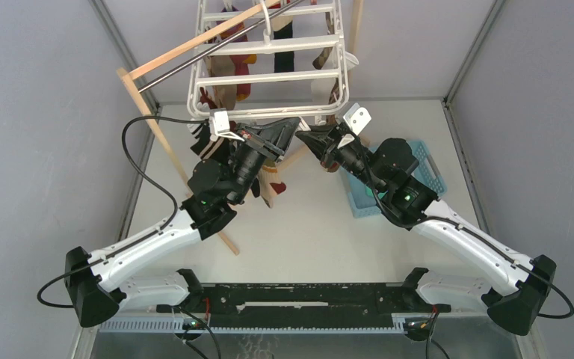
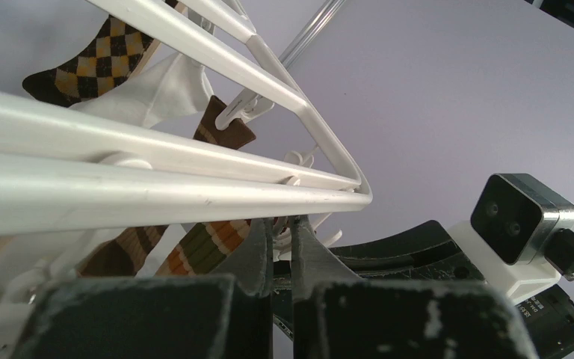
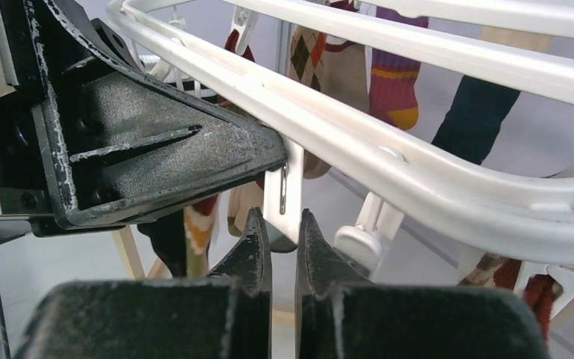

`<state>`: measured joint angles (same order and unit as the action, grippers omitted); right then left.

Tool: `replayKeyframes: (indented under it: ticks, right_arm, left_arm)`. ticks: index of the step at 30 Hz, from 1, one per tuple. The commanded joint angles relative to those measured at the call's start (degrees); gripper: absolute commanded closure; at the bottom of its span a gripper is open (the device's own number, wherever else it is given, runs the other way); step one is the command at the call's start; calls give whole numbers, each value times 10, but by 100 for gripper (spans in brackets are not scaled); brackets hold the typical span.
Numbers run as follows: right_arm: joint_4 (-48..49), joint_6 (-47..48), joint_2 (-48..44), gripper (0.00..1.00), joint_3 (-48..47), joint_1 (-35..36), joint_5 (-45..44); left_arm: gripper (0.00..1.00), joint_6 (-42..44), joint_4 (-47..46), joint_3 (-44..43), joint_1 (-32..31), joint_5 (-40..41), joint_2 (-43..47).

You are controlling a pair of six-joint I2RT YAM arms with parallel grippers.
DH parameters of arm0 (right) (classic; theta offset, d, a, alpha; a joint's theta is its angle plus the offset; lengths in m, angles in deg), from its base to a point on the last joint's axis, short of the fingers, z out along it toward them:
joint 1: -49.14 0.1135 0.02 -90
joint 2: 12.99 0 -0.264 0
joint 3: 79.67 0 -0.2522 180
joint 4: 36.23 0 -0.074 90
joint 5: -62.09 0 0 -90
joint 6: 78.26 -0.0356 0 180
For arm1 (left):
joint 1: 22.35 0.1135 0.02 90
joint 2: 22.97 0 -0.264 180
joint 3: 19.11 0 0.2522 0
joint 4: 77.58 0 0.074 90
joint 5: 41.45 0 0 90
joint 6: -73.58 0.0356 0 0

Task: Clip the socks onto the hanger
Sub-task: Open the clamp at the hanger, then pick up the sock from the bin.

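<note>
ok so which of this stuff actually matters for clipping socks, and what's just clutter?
In play: hanger; striped brown-orange sock; clip between the right gripper fingertips; left gripper.
Just about: blue basket; wooden stand; black sock; argyle sock.

The right gripper (image 3: pixel 282 217) closes its fingertips on a white clip (image 3: pixel 282 187) hanging from the hanger (image 3: pixel 389 142). The left gripper (image 3: pixel 273 153) touches the rail from the left. Farther off hang an argyle sock (image 3: pixel 321 60), a purple-orange sock (image 3: pixel 394 90) and a dark sock (image 3: pixel 478 112).
</note>
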<state>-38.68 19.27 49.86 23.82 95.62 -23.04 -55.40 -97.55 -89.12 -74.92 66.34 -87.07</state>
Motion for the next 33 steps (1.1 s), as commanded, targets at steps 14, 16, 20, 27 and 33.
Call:
replayKeyframes:
  ticks: [14, 16, 20, 27, 33]
  right_arm:
    - [-1, -1, -25, 48, 15, -6, -45]
    - [14, -6, -51, 45, 63, -13, -66]
    - [40, -47, -127, 43, 171, -63, -75]
    - [-9, -150, -166, 38, 271, -218, -120]
    - [-48, -280, -61, 33, 269, -369, -103]
  left_arm:
    - [100, 7, -11, -1, 7, 5, 17]
    - [100, 5, -12, 1, 7, 4, 19]
    - [100, -2, -17, 5, 9, -4, 20]
    - [100, -10, -25, 16, 12, -14, 22]
    - [100, -13, -30, 26, 12, -22, 23]
